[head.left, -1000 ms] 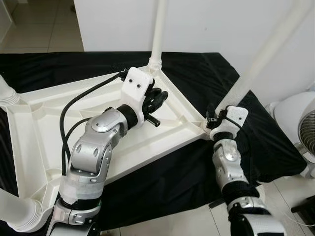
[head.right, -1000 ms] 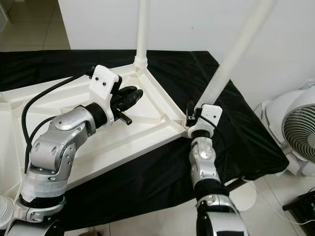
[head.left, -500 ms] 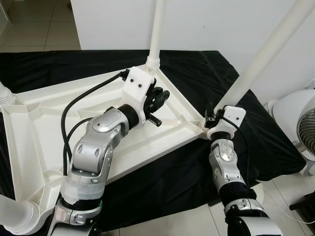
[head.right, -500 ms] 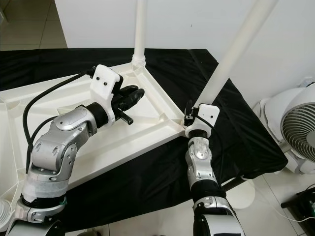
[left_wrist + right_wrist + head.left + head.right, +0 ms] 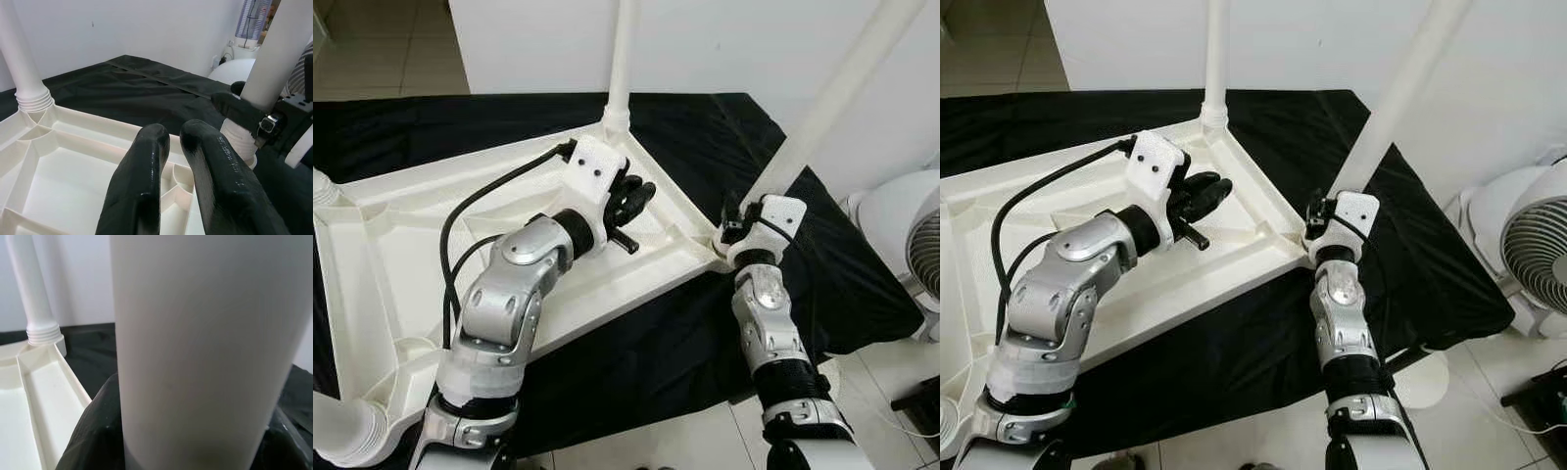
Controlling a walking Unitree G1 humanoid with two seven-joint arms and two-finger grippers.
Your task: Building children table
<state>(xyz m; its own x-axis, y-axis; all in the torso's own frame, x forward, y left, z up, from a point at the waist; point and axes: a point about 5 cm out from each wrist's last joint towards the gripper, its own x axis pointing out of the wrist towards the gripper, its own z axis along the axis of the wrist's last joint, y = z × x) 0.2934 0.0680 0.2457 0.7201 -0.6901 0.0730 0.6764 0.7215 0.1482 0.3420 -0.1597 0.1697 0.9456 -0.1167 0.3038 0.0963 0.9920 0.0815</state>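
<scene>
while left jaws [image 5: 636, 196] hover closed, right jaws [image 5: 736, 221] clasp the white leg [image 5: 803, 137].

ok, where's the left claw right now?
Head views: the left claw, fingers together, hovers over the upturned tabletop on the robot's left, between the far corner leg and the leg at the right claw.

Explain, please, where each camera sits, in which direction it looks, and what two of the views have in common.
Left eye view: on the head, looking down at the upturned tabletop; both silver arms show.
Right eye view: same head, same scene.
Left wrist view: along the left gripper, fingers together, over the tabletop.
Right wrist view: against the near leg, with the right gripper around it.
Shared: both wrist views show the far leg.
</scene>
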